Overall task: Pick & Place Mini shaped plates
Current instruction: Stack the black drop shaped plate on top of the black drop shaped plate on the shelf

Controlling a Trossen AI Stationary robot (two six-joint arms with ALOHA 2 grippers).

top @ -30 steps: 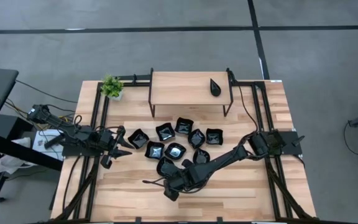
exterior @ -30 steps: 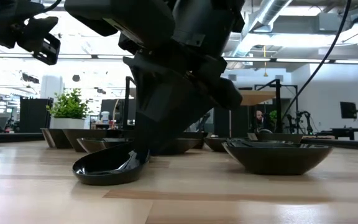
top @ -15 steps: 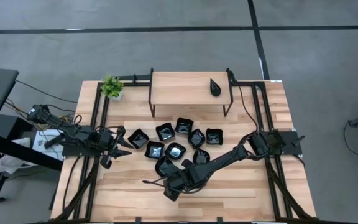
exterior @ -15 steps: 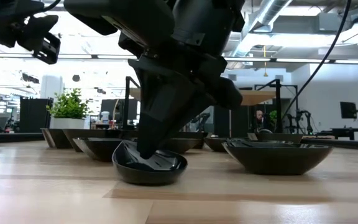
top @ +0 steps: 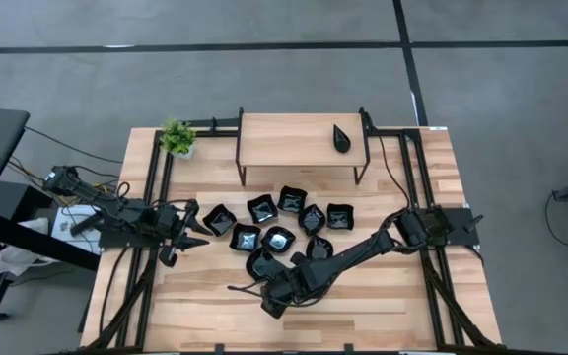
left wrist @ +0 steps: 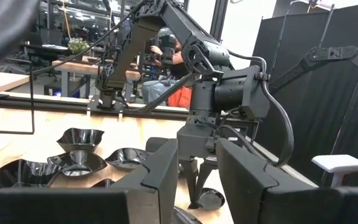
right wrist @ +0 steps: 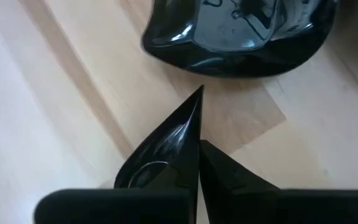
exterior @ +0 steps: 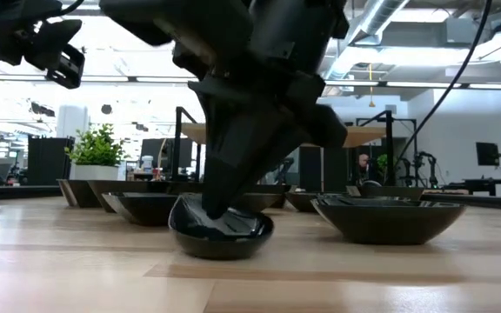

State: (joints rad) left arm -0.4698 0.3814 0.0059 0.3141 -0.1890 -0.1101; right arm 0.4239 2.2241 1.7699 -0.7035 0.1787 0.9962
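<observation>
The mini shaped plates are small glossy black dishes. Several sit in a cluster (top: 282, 225) mid-table, and one teardrop dish (top: 341, 138) lies on the raised wooden shelf. My right gripper (top: 261, 289) is low over the near-centre of the table, shut on another teardrop dish (top: 235, 289), which also shows in the low view (exterior: 223, 236) and the right wrist view (right wrist: 160, 158). My left gripper (top: 193, 235) waits open at the table's left, above the wood and apart from the dishes. My right gripper (right wrist: 199, 146) pinches the teardrop dish by the wall of its broad end (right wrist: 188, 155), the pointed tip (right wrist: 199, 92) facing away from the wrist. The fingers (exterior: 224, 187) come down from above, slanting, and reach into its hollow. The dish's underside (exterior: 223, 255) is at the table top.
A small green potted plant (top: 177, 138) stands at the far left corner beside the shelf (top: 294, 143). Another dish (right wrist: 241, 31) lies just beyond the held one. Black frame rails run along both table sides. Bare wood lies near and to the left of my right gripper.
My right gripper has turned at the wrist and moved slightly toward the table's right. The held teardrop dish has turned about with it: in the low view it shifted to the right and looks about as wide as before, staying down at the table top.
</observation>
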